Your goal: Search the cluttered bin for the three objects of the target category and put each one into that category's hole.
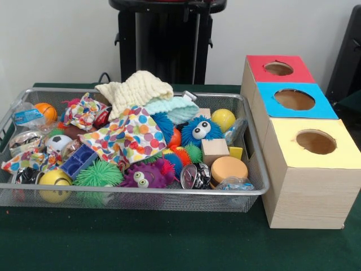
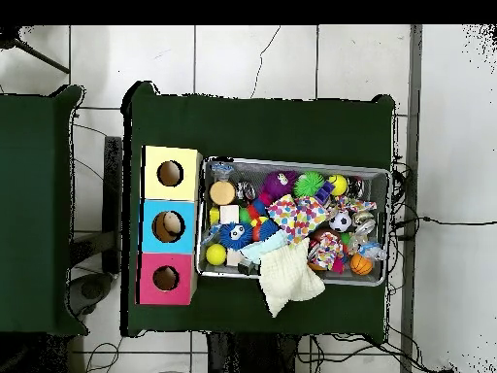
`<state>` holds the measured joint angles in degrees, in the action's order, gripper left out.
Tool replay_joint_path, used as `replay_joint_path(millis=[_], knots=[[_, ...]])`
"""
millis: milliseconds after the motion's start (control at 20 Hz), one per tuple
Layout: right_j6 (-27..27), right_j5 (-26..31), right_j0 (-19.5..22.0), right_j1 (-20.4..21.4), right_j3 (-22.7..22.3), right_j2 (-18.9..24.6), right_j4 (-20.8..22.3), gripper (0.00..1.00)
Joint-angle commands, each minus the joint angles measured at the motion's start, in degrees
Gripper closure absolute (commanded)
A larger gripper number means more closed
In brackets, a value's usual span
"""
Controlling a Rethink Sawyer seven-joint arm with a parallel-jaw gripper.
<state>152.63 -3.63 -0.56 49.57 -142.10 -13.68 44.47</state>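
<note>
A wire mesh bin [image 1: 130,192] [image 2: 296,162] holds a heap of toys and cloths. On top lie a cream knitted cloth [image 1: 138,87] [image 2: 287,280] and a polka-dot cloth [image 1: 130,135]. Around them I see a blue fuzzy toy with big eyes [image 1: 200,130], a purple fuzzy toy [image 1: 144,176], a green spiky ball [image 1: 97,174], a yellow ball [image 1: 223,118], a wooden cube [image 1: 214,149] and an orange disc [image 1: 228,167]. Beside the bin stand three wooden boxes with round holes, topped red [image 1: 302,73], blue [image 1: 271,104] and yellow [image 1: 287,147]. Neither view shows the gripper.
A yellow smiley ball [image 1: 54,180], a small basketball [image 1: 45,111], a soccer ball [image 1: 58,143] and a blue block [image 1: 79,161] fill the bin's other end. The green table [image 1: 180,243] lies bare in front. Seen from overhead, a second green table [image 2: 39,209] stands beyond the boxes.
</note>
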Motion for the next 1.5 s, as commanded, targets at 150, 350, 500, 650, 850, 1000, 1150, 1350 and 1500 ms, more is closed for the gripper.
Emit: replay_joint_path(millis=[150, 350, 500, 650, 850, 1000, 1150, 1350, 1500], knots=[[9.00, -8.77, 0.10, -9.23, 1.19, -5.79, -3.33, 0.00], [6.73, -17.91, 5.71, -16.34, 2.40, -11.46, 3.12, 0.00], [2.62, -23.76, 12.09, -23.76, 4.58, -15.18, 9.00, 0.00], [-3.86, -34.30, 14.62, -33.91, 7.18, -20.74, 7.48, 0.00], [-11.89, -45.18, 19.15, -45.14, 9.10, -24.87, 4.01, 0.00], [-15.31, -49.75, 22.48, -50.58, 10.55, -26.53, 3.56, 0.00], [-18.51, -56.20, 25.69, -56.39, 11.50, -28.50, 2.18, 0.00], [-21.05, -62.75, 28.02, -62.72, 12.44, -31.11, -0.12, 0.00], [-21.64, -66.30, 29.36, -66.70, 13.52, -32.81, -0.52, 0.00]])
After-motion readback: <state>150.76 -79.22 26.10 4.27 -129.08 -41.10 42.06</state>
